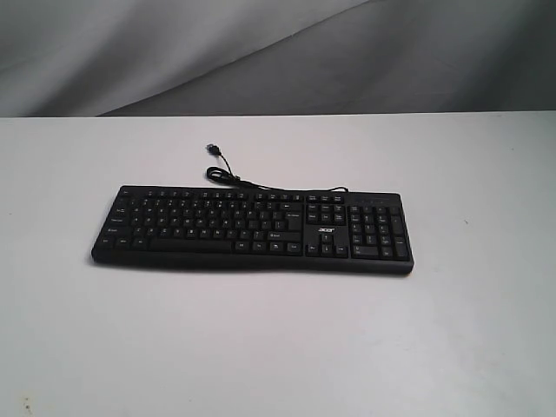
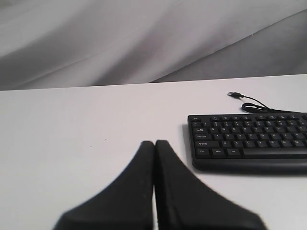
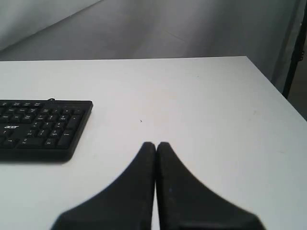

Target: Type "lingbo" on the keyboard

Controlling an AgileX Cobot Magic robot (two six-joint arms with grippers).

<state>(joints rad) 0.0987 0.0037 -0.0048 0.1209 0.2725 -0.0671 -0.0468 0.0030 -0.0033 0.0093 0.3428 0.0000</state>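
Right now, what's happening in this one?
Nothing is being handled yet. The long flat black plastic keyboard lies on the white table, with its thin black USB cable unplugged and lying free. The left gripper and right gripper are both shut, each off one end of the keyboard, touching no keys.

a white "acer" logo [image 1: 326,230] stands on the keyboard [image 1: 252,228]; key legends too small to read.
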